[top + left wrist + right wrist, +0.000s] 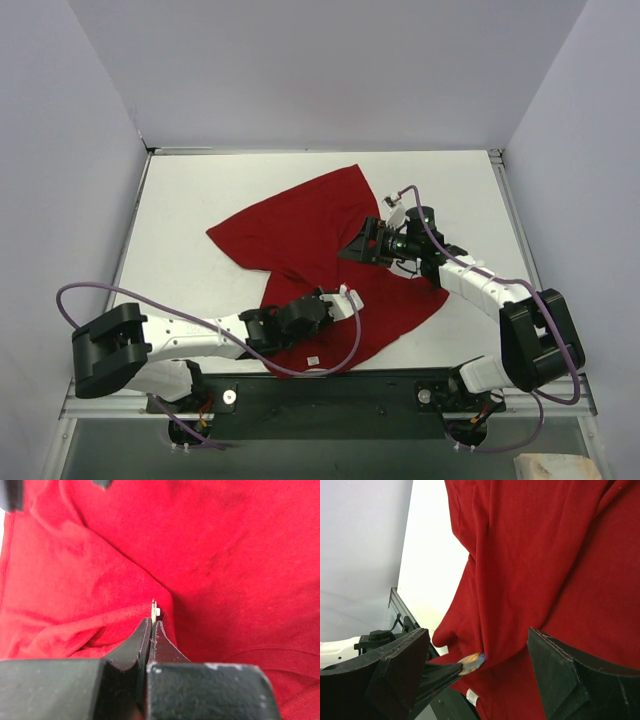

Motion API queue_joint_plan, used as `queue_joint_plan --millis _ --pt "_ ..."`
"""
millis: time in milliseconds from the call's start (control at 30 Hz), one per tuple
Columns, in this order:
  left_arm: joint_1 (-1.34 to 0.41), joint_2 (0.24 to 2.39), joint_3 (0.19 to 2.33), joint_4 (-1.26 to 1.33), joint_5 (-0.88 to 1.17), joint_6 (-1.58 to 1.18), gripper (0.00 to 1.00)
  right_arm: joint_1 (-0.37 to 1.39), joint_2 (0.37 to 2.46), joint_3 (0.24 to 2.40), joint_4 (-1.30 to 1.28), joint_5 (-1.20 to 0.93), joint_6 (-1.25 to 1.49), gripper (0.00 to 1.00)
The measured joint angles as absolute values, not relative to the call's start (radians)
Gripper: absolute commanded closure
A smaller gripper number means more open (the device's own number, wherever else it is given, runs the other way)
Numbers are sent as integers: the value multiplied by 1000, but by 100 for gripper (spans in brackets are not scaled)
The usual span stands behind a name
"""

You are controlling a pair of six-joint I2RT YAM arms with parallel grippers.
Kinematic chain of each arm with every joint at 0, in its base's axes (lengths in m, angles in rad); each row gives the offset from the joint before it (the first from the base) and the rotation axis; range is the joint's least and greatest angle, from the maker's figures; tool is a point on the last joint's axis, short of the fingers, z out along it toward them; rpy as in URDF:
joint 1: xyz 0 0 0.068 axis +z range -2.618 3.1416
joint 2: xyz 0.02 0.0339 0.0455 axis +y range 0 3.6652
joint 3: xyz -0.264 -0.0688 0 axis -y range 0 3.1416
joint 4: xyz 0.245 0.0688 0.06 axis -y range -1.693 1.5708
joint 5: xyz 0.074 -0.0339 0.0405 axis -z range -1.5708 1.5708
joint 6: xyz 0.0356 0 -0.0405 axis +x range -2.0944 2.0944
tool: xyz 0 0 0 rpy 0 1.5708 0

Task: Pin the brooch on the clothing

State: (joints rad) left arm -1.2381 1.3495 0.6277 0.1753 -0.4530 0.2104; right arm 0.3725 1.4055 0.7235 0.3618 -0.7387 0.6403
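The deep-red T-shirt [310, 225] lies crumpled across the middle of the white table. My left gripper [152, 622] is shut on the brooch [154, 611], which shows edge-on at the fingertips and is pressed into a fold of the shirt [225, 555]. In the right wrist view the brooch [472, 662] shows golden-orange with blue, held against the red fabric [535, 555] by the left fingers [437, 674]. My right gripper [477, 641] is open and empty, its jaws wide on either side of that spot. From above, the left gripper [347, 298] and the right gripper [362, 245] face each other over the shirt.
The shirt's white label [312, 361] lies near the front edge and also shows in the right wrist view [472, 697]. The bare table [180, 200] extends to the left and back. Grey walls surround it. A purple cable [80, 300] loops beside the left arm.
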Motion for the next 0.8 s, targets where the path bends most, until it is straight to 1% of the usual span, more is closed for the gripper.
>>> queue_joint_plan --millis 167,433,800 --pt "-1237 1251 567 262 -394 187 100 373 1422 722 361 -742 640 19" --pt "-1222 1099 463 368 -362 162 100 373 1423 716 346 -749 640 20" --pt "-1097 962 318 537 -252 19 100 374 1423 681 352 -775 632 20"
